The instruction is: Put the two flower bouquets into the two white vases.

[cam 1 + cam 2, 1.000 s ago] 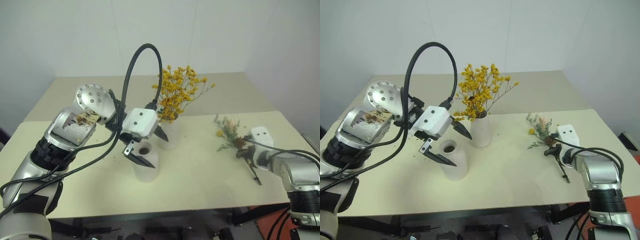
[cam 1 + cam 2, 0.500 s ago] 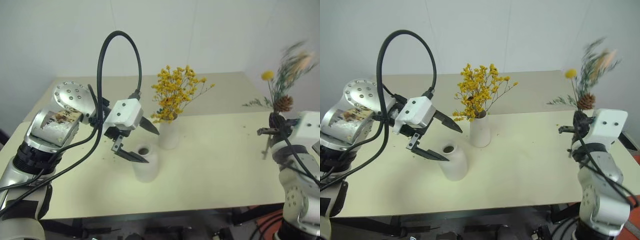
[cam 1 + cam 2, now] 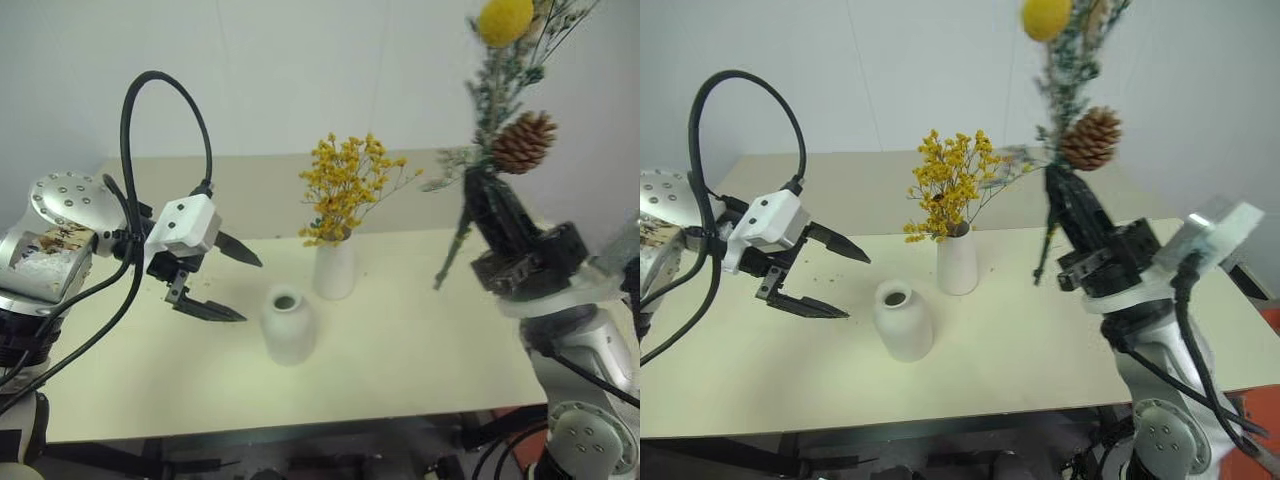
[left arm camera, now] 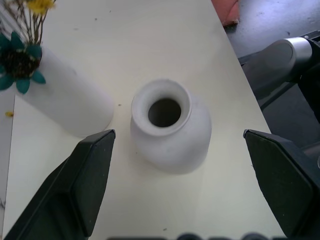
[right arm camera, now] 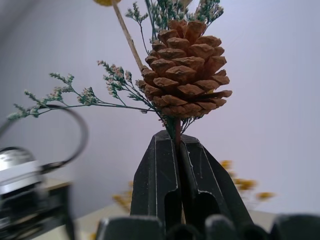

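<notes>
While the left gripper (image 3: 232,287) gapes beside the squat vase (image 3: 288,325), nothing blocks its mouth.

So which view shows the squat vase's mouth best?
The left wrist view: it looks almost straight down into the squat vase's mouth, dark and empty. Both eye views show the squat vase from a slant, its mouth a small dark oval. The right wrist view faces away.
</notes>
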Available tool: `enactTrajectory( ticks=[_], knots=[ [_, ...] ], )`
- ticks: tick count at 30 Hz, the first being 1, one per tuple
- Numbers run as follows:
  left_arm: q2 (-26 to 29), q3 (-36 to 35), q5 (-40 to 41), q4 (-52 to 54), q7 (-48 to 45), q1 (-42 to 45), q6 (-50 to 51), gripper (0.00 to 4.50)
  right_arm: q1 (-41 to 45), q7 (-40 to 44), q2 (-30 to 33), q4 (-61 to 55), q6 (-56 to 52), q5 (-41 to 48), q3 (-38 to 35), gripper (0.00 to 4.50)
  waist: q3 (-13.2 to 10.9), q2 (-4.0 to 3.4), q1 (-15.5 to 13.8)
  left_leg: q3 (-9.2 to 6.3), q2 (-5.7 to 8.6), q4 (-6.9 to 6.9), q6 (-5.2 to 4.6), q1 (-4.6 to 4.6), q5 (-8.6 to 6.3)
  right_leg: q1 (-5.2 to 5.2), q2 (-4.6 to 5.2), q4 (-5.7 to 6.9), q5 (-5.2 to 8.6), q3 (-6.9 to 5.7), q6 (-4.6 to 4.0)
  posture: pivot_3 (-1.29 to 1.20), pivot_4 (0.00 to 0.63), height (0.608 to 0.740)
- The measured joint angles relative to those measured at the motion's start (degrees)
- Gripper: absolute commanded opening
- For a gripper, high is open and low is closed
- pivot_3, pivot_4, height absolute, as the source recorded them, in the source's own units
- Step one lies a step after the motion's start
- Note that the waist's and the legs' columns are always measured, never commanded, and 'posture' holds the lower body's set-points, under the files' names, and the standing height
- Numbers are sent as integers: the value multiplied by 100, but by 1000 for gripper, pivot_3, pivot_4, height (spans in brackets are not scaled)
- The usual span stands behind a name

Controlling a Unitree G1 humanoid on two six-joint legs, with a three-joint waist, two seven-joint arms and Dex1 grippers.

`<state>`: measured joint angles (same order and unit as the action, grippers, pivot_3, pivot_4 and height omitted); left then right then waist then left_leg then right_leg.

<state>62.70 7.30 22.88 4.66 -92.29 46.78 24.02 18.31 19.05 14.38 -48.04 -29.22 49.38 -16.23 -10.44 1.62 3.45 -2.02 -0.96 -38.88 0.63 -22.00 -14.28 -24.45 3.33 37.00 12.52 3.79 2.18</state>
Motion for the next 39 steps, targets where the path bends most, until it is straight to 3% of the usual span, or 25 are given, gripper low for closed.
enactTrajectory(
  ticks=[9,15,27,39],
  knots=[
    [194,-298,82,-64,4,-530,-239,4500,1107,1179,-591,1646,599,-79,1342,24,0,-1,40,-1,-3,1,-1,0,-1,-4,-2,2,-3,-1,-7,0,150,740],
    [307,-628,80,-74,68,-979,-266,4500,1564,1746,-1151,2696,1055,-371,1842,24,-1,-1,41,-2,-4,2,-1,-1,-1,-8,-2,3,-20,-3,-34,0,150,740],
    [414,-1068,73,-95,284,-1704,-380,4500,2106,2371,-1898,4093,1806,-951,2195,24,-2,-3,45,-2,-6,5,-1,-2,-1,-17,-2,6,-23,-4,-39,0,150,740],
    [194,-1313,428,-83,703,-1786,-188,4500,2019,2595,-1932,4656,2130,-1261,2492,24,-3,-4,46,-2,-6,7,0,-11,-1,-29,-2,8,-24,-4,-40,0,150,740]
  ],
)
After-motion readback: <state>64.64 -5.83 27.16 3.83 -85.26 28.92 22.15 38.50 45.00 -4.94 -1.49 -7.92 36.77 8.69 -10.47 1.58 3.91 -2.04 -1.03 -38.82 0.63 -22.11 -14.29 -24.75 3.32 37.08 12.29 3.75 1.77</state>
